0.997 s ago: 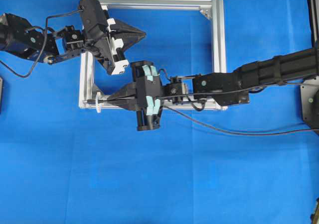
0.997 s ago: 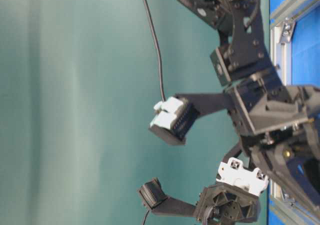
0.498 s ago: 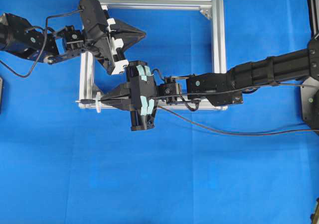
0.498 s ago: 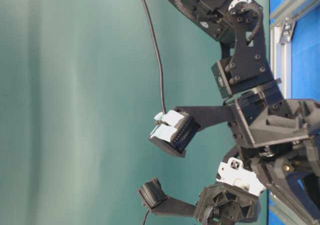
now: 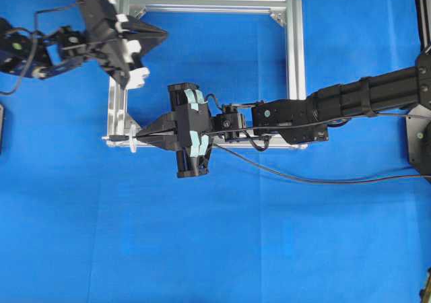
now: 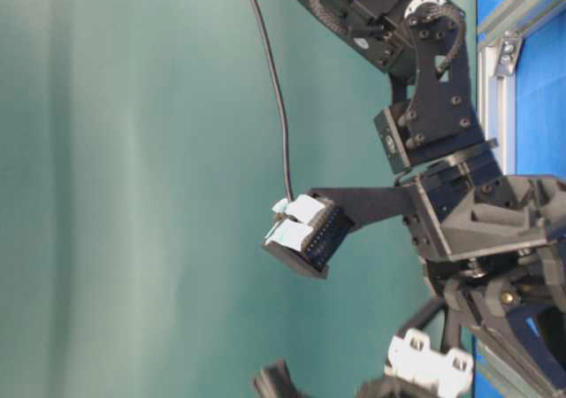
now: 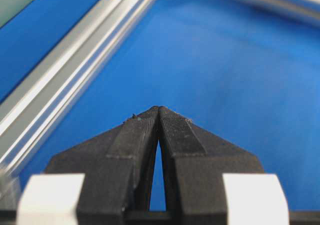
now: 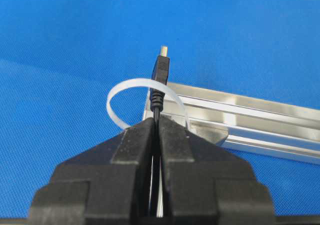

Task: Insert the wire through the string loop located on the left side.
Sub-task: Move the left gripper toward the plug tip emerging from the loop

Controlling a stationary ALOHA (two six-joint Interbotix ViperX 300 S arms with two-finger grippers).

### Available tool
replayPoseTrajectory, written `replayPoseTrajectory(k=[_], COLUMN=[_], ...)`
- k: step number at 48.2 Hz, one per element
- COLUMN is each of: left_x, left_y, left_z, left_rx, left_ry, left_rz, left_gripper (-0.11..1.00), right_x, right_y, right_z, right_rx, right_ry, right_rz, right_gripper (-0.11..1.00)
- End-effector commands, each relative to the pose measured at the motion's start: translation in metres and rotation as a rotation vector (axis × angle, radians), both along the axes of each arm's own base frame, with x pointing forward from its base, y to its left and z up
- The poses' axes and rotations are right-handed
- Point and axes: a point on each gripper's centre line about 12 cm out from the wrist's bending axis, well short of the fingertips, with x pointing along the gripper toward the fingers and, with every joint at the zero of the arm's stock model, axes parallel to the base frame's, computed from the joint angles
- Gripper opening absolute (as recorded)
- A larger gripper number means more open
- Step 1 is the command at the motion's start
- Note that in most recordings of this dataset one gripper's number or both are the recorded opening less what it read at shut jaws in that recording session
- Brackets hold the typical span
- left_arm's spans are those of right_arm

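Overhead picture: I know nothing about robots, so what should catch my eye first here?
The silver frame on the blue cloth, with two black arms reaching over it. At its lower left corner the right gripper, jaws shut on the wire, has pushed the plug through the white loop. The left gripper, shut and empty, hangs over the top left corner.

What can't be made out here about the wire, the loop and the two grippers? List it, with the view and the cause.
- Overhead view: the string loop is too small to tell whether the wire passes through it.
- Right wrist view: the right gripper hides the wire where it holds it; the loop's near part sits behind the fingers.
- Table-level view: the loop and plug are hidden by the arms.
- Left wrist view: the left gripper is shut and empty; neither loop nor wire shows.
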Motion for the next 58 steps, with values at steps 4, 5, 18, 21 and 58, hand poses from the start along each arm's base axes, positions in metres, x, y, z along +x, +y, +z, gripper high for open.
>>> replayPoseTrajectory(k=[4,5,18,21,58], left_x=[-0.02,-0.023,-0.06,-0.068,-0.077], left_y=[-0.007,-0.008,-0.023,-0.026,-0.098], left_z=[0.009,0.009,0.008,0.008,0.008], left_rx=[0.005,0.003,-0.001,0.002,-0.001], left_ry=[-0.017,-0.014,0.003,0.006,0.006], left_rz=[0.003,0.003,0.002,0.002,-0.275], left_gripper=[0.0,0.0,0.0,0.0,0.0], right_x=[0.005,0.005,0.004,0.004,0.005], right_y=[0.002,0.002,0.002,0.002,0.002], right_z=[0.018,0.018,0.017,0.017,0.018], right_rx=[-0.001,-0.001,-0.001,-0.001,-0.003], right_ry=[-0.049,-0.049,-0.043,-0.043,-0.046], right_rz=[0.005,0.005,0.005,0.005,0.005], right_gripper=[0.0,0.0,0.0,0.0,0.0])
